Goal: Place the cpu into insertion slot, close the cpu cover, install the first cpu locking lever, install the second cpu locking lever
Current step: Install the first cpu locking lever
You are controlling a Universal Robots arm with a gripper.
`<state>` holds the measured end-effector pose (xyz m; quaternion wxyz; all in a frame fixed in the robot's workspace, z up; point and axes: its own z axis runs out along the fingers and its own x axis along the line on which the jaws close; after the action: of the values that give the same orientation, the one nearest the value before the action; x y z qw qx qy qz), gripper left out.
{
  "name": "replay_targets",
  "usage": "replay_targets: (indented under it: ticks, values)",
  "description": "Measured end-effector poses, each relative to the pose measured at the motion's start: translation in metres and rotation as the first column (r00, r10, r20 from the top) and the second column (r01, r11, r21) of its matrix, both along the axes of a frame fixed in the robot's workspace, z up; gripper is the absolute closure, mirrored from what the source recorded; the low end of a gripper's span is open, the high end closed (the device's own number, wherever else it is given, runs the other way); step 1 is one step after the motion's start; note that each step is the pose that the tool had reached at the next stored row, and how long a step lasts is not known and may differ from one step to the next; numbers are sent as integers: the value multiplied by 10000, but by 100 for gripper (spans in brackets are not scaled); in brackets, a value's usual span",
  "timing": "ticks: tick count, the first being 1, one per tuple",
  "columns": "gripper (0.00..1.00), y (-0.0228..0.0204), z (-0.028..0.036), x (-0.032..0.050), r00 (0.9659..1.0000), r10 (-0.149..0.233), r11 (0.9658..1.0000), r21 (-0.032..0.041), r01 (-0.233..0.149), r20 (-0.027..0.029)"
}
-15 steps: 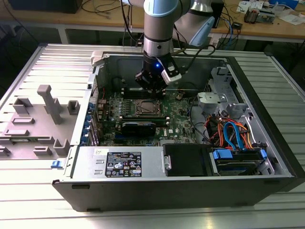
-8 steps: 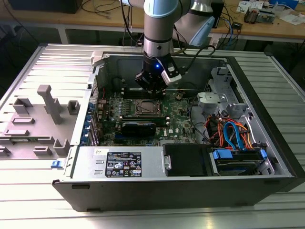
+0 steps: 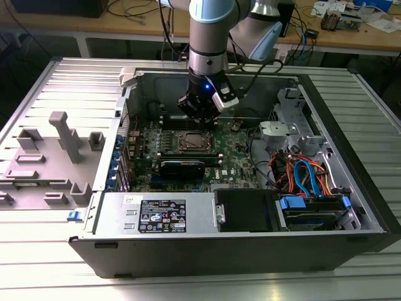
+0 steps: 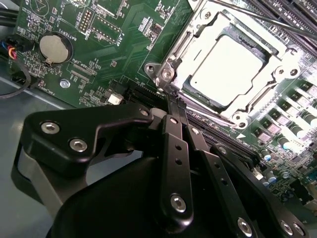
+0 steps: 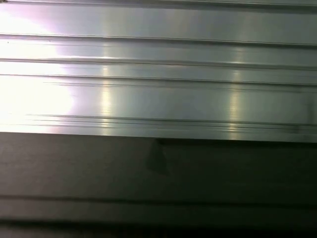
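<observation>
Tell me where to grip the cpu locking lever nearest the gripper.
Probably its end at the corner by the gripper, pinched across the wire from above: the locking lever is a thin rod lying flat along the edge of the cpu cover, little else exposed.

Silver-grey arm [image 3: 208, 37] with pale blue joint caps, blue indicator light, black screw-studded gripper [image 4: 174, 106] linkages
</observation>
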<state>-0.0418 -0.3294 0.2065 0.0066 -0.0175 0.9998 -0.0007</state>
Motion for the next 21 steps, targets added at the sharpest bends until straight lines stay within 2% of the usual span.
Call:
replay_targets:
  ticks: [10,21]
  values:
    - [89,-8,-20,8,10000,0,10000,0,0,-3]
    - [89,-9,0,8,10000,0,10000,1,0,-2]
